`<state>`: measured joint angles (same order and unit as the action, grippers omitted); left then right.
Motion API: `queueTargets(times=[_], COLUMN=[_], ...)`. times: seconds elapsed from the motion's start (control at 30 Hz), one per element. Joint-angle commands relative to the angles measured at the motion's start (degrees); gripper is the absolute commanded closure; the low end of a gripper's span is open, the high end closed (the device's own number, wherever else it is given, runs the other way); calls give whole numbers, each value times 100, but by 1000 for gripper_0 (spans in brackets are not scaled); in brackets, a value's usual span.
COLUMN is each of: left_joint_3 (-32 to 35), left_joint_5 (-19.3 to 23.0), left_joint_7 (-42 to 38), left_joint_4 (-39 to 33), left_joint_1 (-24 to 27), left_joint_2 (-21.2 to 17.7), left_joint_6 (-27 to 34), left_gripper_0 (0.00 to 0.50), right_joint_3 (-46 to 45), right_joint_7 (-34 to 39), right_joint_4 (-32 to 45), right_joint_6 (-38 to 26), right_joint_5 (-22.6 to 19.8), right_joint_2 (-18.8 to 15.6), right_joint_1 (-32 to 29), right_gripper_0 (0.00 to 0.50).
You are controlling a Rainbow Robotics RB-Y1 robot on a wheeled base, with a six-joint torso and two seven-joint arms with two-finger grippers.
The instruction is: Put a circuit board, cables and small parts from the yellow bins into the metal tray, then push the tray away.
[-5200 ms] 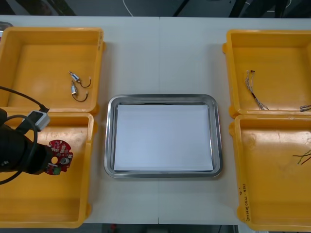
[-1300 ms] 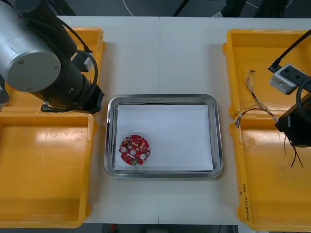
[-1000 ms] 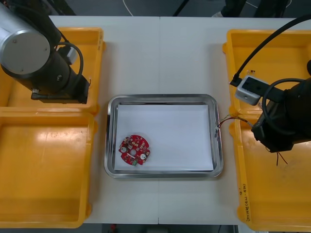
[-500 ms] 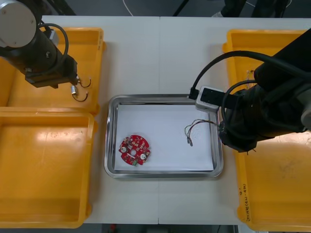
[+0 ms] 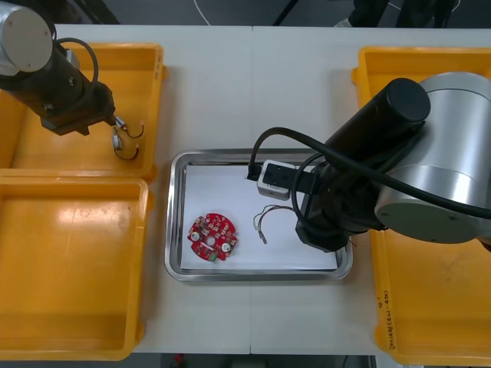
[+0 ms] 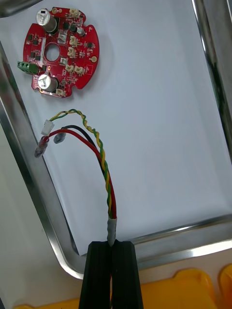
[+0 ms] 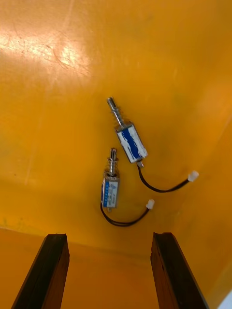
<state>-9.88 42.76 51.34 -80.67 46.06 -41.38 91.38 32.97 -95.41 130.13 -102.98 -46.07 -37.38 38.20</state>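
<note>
Seen from above, a light table (image 5: 253, 92) holds yellow bins at each side and a metal tray (image 5: 173, 222), white inside, between them. The right claw (image 6: 112, 247) hangs over the tray's near right corner, its black fingers closed tight on the taped end of a red and yellow cable (image 6: 95, 145). The cable's loose ends fan out over the white lining, near a round red circuit board (image 5: 212, 237) that lies flat in the tray's near left part, and apart from it. The step in hand looks like setting this cable down. To do it well, the claw should probably sink until the wires rest on the lining, open with every end inside the rim and clear of the board, then rise straight up so no strand drags along. The left claw (image 7: 108, 239) hovers in the far left yellow bin (image 5: 46, 153), its fingers spread wide apart with nothing between them. Just ahead of it lie two small metal parts (image 7: 129, 142), close together, each trailing a thin black lead. A good pick likely means centring on one body and closing across it, not on a lead.
</note>
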Motion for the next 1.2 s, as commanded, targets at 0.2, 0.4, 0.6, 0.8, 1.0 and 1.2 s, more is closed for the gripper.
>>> queueTargets(times=[0.2,0.4,0.6,0.8,1.0,1.2], left_joint_3=[-251,-374,-523,-673,-761,-901], left_joint_5=[-31,-13,22,83,92,92], left_joint_7=[78,148,227,245,254,245], left_joint_4=[623,807,878,992,1071,1133], left_joint_1=[281,281,281,281,281,272], left_joint_2=[-177,-89,-37,-10,60,60], left_joint_6=[-814,-973,-1034,-1192,-1315,-1430], left_gripper_0=[0,0,0,0,0,0], right_joint_3=[684,887,939,1273,1590,1678], right_joint_7=[-522,-936,-1454,-1507,-1507,-1533], right_joint_4=[-629,-999,-1403,-1544,-1649,-1737], right_joint_6=[727,815,964,1246,1509,1527], right_joint_5=[124,283,265,608,959,1021], right_joint_2=[161,275,302,293,293,319], right_joint_1=[285,285,285,285,285,276], right_gripper_0=[500,500,500,500,500,500])
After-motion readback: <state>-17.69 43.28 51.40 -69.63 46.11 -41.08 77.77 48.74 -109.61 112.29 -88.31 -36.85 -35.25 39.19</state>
